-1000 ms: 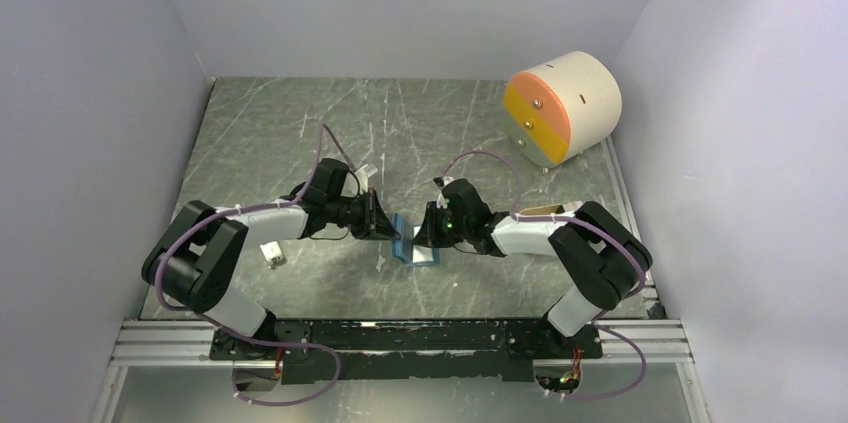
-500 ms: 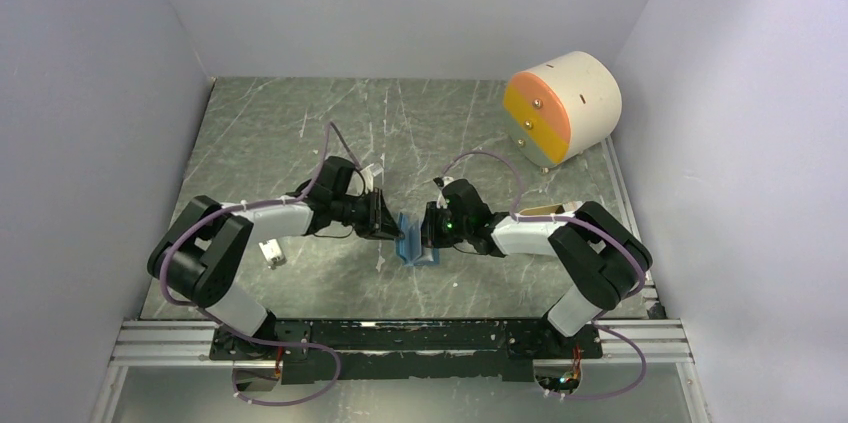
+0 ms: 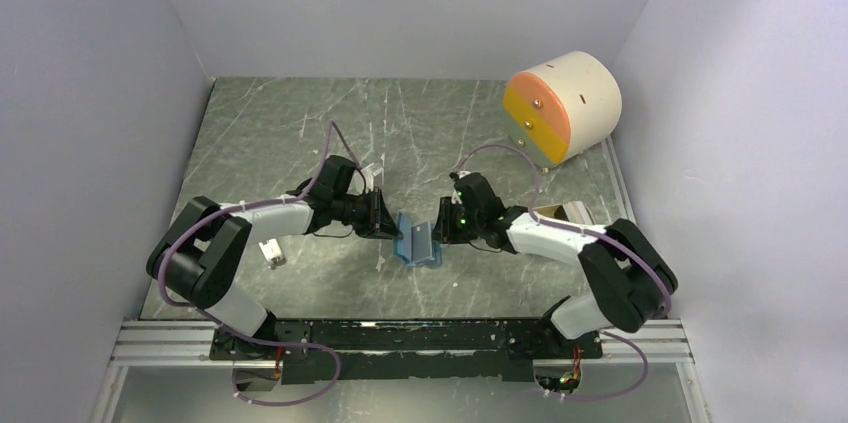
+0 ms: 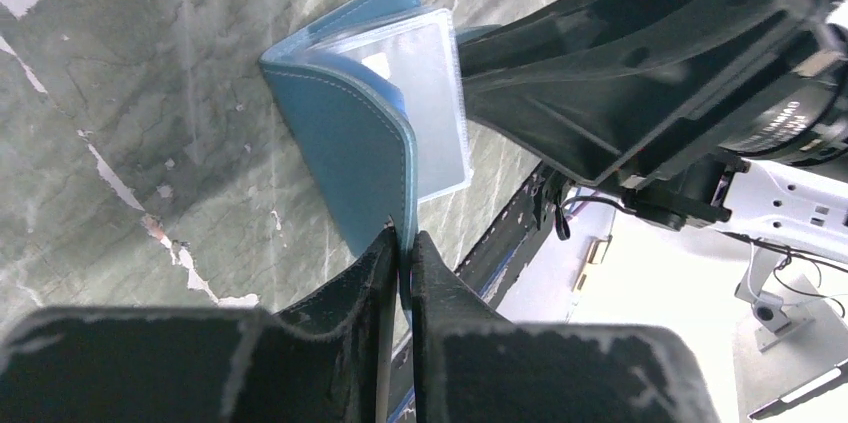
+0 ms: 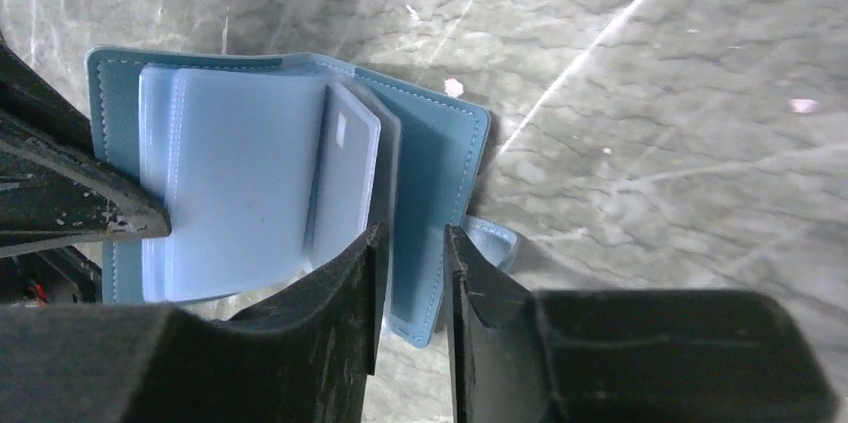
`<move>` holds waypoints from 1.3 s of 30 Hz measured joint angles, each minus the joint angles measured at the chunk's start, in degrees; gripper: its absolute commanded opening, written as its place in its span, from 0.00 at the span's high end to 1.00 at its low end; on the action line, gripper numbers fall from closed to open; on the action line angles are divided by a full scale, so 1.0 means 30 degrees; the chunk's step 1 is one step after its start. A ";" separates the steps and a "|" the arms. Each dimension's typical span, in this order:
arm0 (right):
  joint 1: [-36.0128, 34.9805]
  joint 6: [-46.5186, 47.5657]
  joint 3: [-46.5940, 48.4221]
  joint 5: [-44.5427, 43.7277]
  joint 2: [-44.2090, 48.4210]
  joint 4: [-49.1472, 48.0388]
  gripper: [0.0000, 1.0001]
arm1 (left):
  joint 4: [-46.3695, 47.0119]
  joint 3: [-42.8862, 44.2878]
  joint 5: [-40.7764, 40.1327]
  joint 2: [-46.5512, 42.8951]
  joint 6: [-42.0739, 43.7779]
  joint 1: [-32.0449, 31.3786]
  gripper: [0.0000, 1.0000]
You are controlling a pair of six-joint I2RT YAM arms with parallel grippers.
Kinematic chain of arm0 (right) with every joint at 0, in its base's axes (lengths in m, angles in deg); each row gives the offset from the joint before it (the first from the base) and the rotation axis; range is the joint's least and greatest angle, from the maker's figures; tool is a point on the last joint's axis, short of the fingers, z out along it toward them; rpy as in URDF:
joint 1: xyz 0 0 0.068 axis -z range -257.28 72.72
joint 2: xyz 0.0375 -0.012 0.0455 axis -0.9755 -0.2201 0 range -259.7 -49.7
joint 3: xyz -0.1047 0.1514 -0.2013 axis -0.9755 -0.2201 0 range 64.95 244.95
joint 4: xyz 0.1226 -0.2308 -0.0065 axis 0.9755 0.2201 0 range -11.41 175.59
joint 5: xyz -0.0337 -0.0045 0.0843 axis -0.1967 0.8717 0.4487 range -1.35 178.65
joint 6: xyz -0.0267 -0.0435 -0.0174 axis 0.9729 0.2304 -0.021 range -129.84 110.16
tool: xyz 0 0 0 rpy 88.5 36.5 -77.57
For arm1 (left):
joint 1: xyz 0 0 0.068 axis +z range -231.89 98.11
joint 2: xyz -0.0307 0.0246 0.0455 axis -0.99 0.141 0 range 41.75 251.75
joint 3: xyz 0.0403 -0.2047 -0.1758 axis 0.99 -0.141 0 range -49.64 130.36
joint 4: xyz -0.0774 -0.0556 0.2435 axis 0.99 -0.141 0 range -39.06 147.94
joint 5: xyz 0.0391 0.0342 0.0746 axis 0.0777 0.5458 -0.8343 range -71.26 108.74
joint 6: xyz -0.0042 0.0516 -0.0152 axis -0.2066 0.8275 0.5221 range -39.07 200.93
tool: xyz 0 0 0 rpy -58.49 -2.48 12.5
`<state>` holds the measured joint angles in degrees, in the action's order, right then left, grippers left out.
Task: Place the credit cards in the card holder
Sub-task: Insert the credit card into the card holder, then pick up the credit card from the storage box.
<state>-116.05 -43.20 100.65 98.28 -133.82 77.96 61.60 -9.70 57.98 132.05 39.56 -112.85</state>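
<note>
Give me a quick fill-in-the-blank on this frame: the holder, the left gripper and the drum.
1. The blue card holder is ___, not folded shut.
2. The left gripper is ___ on the edge of one cover, with no gap showing between its fingers.
3. The cream drum lies in the table's far ___ corner.
Missing words: open; shut; right.

- Small white lettering is running around the black lens ring [image 4: 790,125] in the left wrist view, but it is coming out too blurred to read.
- A small white patch [image 5: 341,129] is showing on an inner leaf of the card holder [image 5: 440,143]; whether it is carrying print, I cannot tell.
</note>
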 measured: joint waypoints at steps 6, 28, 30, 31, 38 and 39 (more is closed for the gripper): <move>0.0452 0.0845 0.0787 -0.0590 0.1588 0.2106 0.61 | -0.0415 -0.0015 -0.0466 -0.0102 0.0138 -0.0022 0.84; 0.5668 0.4889 0.7708 -0.7002 0.4080 1.2021 0.33 | -0.2331 0.0648 -0.1020 -0.0197 0.1457 -0.0095 0.73; 0.6040 0.5333 0.8801 -0.7745 0.3381 1.2786 0.32 | -0.2331 0.0670 -0.1035 -0.0197 0.1457 -0.0095 0.72; 0.6215 0.5523 0.9231 -0.8058 0.3045 1.3056 0.31 | -0.2353 0.0663 -0.1035 -0.0197 0.1450 -0.0095 0.73; 0.6965 0.7147 1.0382 -1.0163 0.1100 1.4826 0.30 | -0.2463 0.0663 -0.1042 -0.0204 0.1428 -0.0095 0.72; 0.7067 0.7373 1.0382 -1.0622 0.0729 1.5212 0.30 | -0.2412 0.0619 -0.1035 -0.0204 0.1355 -0.0095 0.72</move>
<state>-94.84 -21.08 131.80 66.41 -131.63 123.60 54.36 -7.84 54.88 131.44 43.63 -113.14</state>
